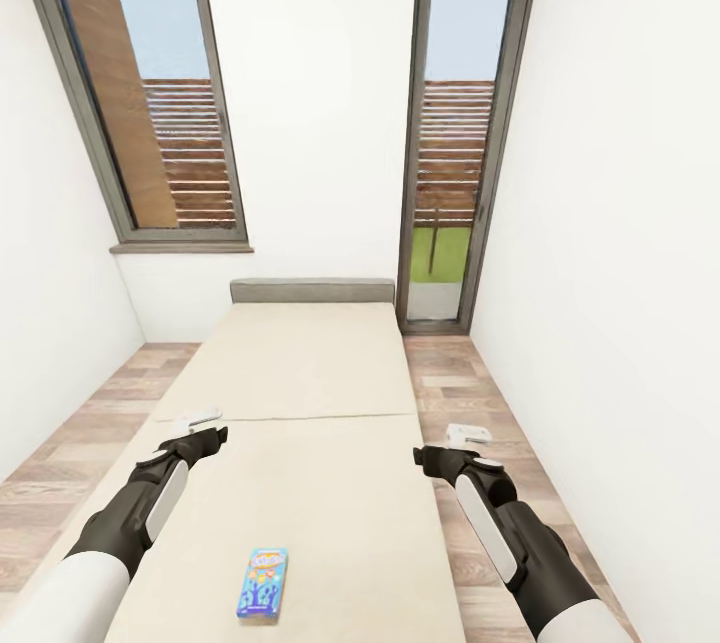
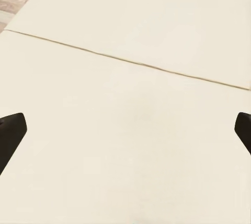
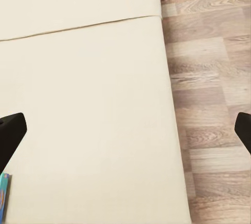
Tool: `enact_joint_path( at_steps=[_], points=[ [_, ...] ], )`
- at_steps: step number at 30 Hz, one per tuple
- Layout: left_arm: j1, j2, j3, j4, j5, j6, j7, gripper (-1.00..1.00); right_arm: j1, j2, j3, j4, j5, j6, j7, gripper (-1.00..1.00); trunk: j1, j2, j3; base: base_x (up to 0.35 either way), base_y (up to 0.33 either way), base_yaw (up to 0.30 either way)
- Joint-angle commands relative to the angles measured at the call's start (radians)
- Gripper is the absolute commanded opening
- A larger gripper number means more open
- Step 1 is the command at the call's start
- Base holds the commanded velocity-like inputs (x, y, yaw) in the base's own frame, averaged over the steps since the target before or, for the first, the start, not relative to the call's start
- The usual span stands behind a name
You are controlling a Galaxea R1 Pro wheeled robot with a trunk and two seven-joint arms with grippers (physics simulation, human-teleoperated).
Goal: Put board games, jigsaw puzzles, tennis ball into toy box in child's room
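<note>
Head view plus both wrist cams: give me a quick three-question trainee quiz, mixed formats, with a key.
1. True or false: the small blue cartoon-printed board game box lies on the beige mattress of the low bed.
2. Multiple choice: the blue box lies A) past the mattress seam, near the grey headboard; B) on the near part of the mattress, between the two arms; C) on the wood-plank floor.
3. Fill in: both the left hand and the right hand are ____ and hold nothing.

Key: 1 true; 2 B; 3 open.

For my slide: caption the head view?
Both open grippers hover over the bed; small blue board game lies near its foot.
</note>
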Motion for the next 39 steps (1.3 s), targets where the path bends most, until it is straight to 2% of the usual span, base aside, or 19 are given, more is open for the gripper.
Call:
enact_joint_path(
  at_steps=[1, 12, 36, 39],
  points=[
    [-0.001, 0.000, -0.001, -0.002, 0.011, 0.005, 0.006, 1.00, -0.001, -0.001, 0.002, -0.001, -0.010, 0.002, -0.010, 1.00, 0.001, -0.002, -0.002, 0.066, 0.000, 0.000],
    [-0.001, -0.010, -0.003, -0.002, 0.011, 0.004, 0.006, 1.00, -0.001, -0.001, 0.002, -0.001, -0.010, 0.002, -0.010, 1.00, 0.001, -0.002, -0.002, 0.018, 0.000, 0.000],
    [0.000, -0.013, -0.003, -0.002, 0.011, 0.009, 0.005, 1.00, -0.001, -0.001, 0.002, -0.007, -0.010, 0.000, -0.010, 1.00, 0.001, -0.002, -0.002, 0.015, 0.027, 0.000],
    [-0.001, -0.013, -0.011, -0.002, 0.012, 0.026, 0.005, 1.00, -0.001, -0.001, 0.002, -0.008, -0.010, -0.003, -0.010, 1.00, 0.001, -0.002, -0.002, 0.000, 0.000, 0.000]
  ],
)
